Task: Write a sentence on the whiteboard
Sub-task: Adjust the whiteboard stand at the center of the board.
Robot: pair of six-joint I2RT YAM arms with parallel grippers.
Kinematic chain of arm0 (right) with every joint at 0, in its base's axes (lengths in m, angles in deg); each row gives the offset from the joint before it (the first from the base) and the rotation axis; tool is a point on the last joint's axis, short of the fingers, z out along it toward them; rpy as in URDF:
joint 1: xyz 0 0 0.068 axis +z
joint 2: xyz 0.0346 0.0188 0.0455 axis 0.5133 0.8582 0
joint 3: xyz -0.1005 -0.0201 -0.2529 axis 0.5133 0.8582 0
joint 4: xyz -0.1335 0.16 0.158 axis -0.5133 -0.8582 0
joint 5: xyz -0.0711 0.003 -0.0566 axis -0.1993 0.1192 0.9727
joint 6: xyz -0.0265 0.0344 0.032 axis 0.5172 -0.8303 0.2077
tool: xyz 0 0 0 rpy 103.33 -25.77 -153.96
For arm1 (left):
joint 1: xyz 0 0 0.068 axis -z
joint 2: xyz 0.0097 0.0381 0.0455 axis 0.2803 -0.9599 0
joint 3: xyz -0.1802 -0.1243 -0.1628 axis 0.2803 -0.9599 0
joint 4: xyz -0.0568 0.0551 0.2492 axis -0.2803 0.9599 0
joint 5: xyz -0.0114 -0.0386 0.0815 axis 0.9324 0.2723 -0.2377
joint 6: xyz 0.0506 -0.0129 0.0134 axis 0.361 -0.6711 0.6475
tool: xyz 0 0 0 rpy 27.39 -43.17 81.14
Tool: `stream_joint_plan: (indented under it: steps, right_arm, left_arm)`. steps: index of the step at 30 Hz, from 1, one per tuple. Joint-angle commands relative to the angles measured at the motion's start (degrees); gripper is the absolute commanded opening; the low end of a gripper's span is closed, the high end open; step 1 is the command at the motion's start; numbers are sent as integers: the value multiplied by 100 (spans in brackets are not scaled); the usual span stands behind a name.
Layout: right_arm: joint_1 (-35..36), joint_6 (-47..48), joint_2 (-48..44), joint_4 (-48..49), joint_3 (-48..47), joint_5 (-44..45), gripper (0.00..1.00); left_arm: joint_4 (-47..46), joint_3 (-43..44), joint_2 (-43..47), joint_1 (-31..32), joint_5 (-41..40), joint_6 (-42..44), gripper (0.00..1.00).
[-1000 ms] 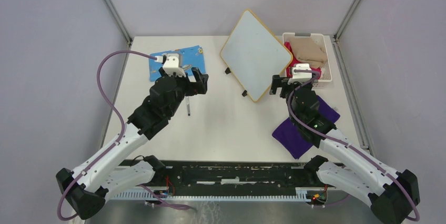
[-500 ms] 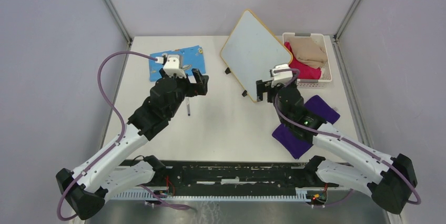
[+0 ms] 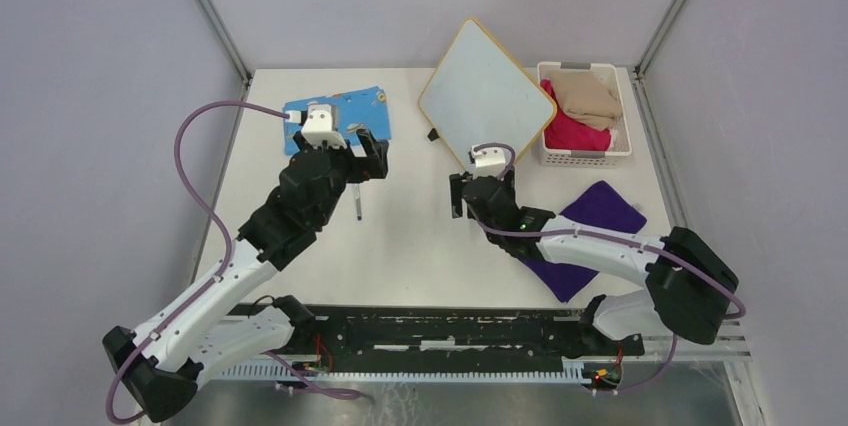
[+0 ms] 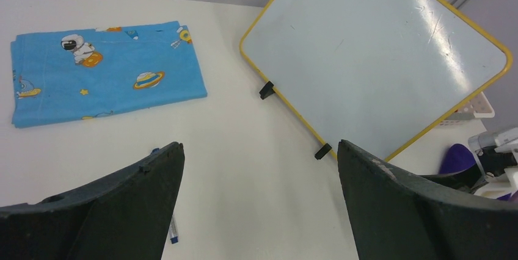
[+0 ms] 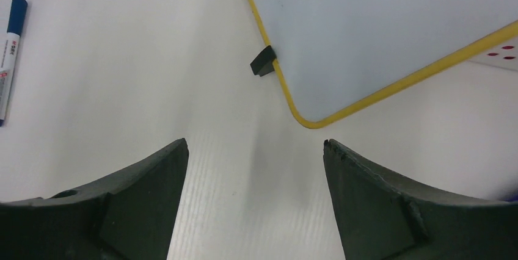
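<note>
Worktop (image 3: pixel 420 246): pale, carrying everything; both arms reach over it from the near edge
Whiteboard (image 3: pixel 485 96): far side, right of centre, turned cornerwise, its right edge overlapping the basket; it looks propped there, though I can't be sure; face bare, no sentence on it yet. If it only leans, pen pressure could make it slide or rock and spoil the letters
Blue space-print cloth (image 4: pixel 104 71): flat at far left, well apart from the board
Purple cloth (image 3: pixel 600 211): near right, partly under the right arm
Basket (image 3: pixel 590 156): white, slotted; holds a beige cloth (image 3: pixel 585 96) over a pink-red one (image 3: pixel 565 132)
Left claw (image 4: pixel 259 150): released, jaws wide, empty, hanging above the marker
Right claw (image 5: pixel 255 144): released too, empty, low over the worktop just short of the board's near corner; pushing on, it could nudge that corner or catch a clip and shift the board
Marker (image 5: pixel 9 52): lying loose left of the board, blue cap seemingly on; grabbed capped it writes nothing, pinched off-centre it may roll away
Clips (image 5: pixel 262 61): two small black ones on the board's near-left edge
</note>
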Motion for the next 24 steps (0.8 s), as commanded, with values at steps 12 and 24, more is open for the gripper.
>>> stream_joint_plan:
  steps: [12,24]
  right_arm:
    - [-138,-2002,1617,-268,-1485,-61,77]
    - [-316,-3954,3068,-2684,-3265,419,77]
  left_arm:
    - [-59,110,185,18,-395,4,100]
    - [-6,123,279,29,-538,-73,100]
